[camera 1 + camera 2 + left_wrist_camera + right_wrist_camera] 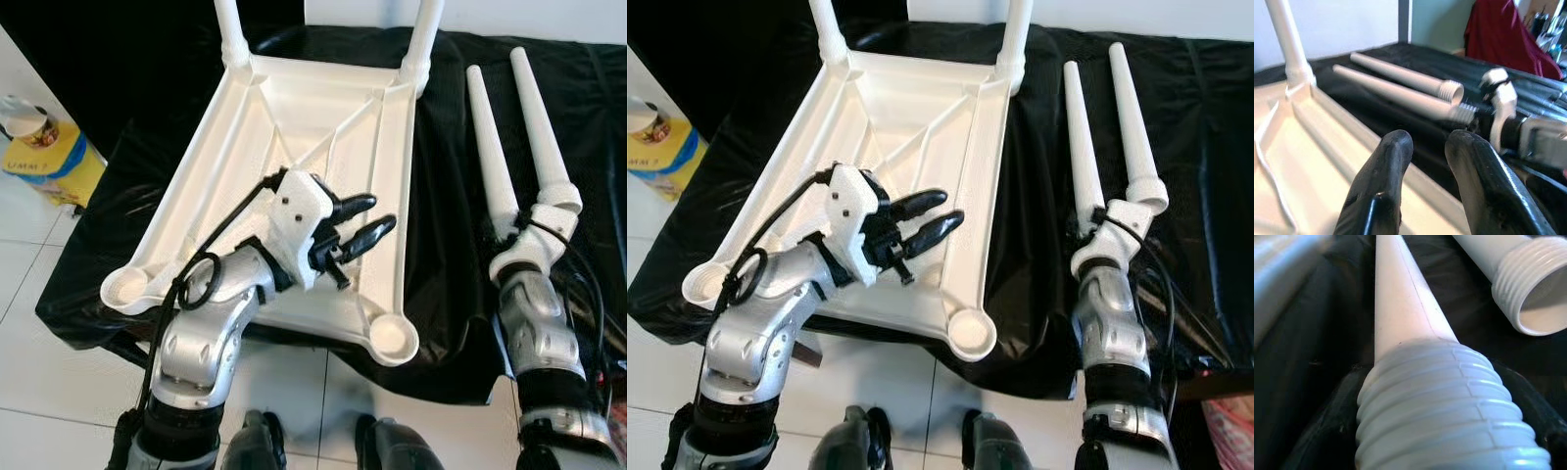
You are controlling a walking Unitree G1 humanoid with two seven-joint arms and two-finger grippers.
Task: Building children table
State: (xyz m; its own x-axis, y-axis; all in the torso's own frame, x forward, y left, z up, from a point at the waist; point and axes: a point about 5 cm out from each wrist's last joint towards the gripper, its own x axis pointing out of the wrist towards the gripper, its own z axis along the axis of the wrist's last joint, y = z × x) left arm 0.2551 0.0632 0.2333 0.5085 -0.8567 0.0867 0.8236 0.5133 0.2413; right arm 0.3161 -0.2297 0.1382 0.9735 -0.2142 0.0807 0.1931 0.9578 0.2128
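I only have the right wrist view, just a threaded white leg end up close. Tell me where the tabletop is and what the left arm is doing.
Observer: The upside-down tabletop lies on the black cloth, left of your two loose legs.
Operator: Any legs on it already?
Observer: Two legs stand in the far corner sockets; the near sockets are empty.
Operator: And the left gripper?
Observer: The left gripper is open, above the tabletop's right edge.
Operator: Which leg do I have?
Observer: The right gripper is at the inner leg, nearer the tabletop.
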